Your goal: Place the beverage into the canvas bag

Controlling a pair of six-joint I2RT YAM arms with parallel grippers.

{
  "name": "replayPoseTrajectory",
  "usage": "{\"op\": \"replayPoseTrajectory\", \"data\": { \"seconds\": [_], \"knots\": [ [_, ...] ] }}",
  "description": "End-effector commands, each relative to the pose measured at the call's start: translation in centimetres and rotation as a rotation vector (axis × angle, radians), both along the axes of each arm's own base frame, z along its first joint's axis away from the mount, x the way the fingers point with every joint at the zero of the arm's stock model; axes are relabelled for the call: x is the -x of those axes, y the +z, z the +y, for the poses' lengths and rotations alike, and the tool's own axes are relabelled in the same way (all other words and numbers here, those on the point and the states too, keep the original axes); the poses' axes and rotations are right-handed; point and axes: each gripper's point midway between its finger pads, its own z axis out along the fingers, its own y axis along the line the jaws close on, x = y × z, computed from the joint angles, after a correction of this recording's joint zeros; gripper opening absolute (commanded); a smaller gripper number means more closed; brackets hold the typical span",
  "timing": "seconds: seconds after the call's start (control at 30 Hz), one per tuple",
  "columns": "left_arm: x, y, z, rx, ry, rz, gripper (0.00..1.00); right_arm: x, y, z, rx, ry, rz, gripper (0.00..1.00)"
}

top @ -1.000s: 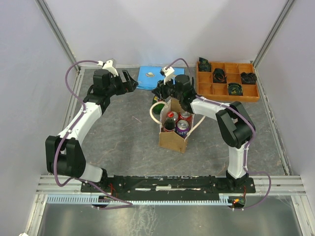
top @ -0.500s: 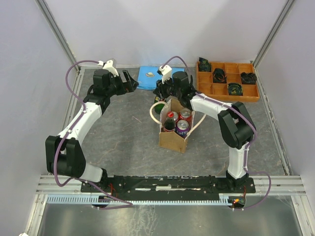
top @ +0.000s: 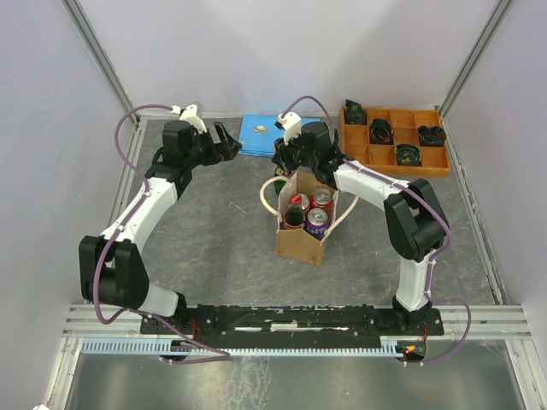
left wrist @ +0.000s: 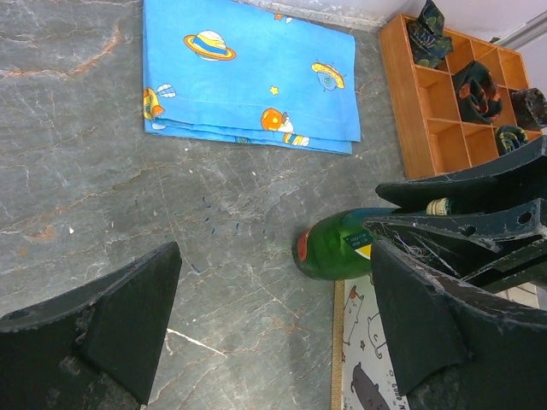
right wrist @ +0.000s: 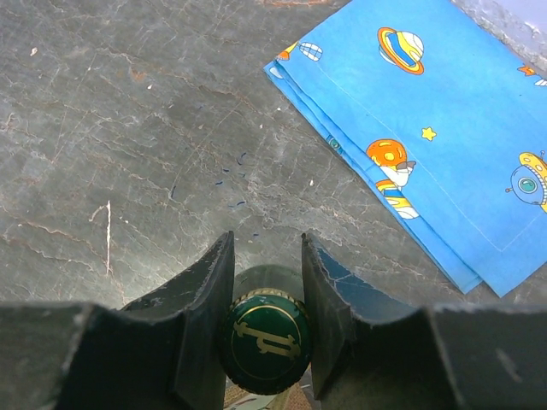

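A green glass bottle point(left wrist: 338, 243) with a green and gold cap point(right wrist: 267, 339) hangs tilted just behind the canvas bag point(top: 301, 241). My right gripper point(right wrist: 267, 246) is shut on the bottle's neck, one finger on each side of the cap; it shows in the top view point(top: 287, 159) at the bag's back edge. The tan bag stands upright with cream handles and holds three cans point(top: 309, 210). Its printed side point(left wrist: 367, 359) shows in the left wrist view. My left gripper point(top: 227, 142) is open and empty over the table at the back left.
A folded blue cloth point(top: 261, 135) with planet prints lies at the back, also seen in the right wrist view point(right wrist: 427, 111). An orange compartment tray point(top: 395, 142) with dark items stands at the back right. The grey marble table point(top: 205, 222) runs around the bag.
My right gripper has shifted a little toward the back and right with the bottle. The left arm has not moved.
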Motion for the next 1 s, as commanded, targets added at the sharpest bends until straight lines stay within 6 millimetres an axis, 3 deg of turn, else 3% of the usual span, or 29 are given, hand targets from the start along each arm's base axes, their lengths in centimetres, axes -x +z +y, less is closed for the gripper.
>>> {"op": "replayPoseTrajectory", "data": {
  "seconds": [0.0,0.4,0.7,0.97],
  "knots": [
    [-0.3,2.7,-0.9,0.060,-0.013,-0.057,0.97,-1.2,14.9,0.2,-0.183,-0.008,-0.308,0.00],
    [-0.2,2.8,-1.1,0.059,-0.017,-0.061,0.97,-1.3,18.3,-1.0,-0.214,-0.037,-0.363,0.00],
    [-0.4,3.1,-1.3,0.068,-0.025,-0.063,0.97,-0.9,23.1,-3.1,-0.201,-0.064,-0.440,0.00],
    [-0.5,2.8,-1.7,0.069,-0.034,-0.055,0.97,1.5,26.6,-5.6,-0.176,-0.081,-0.480,0.00]
  ]
}}
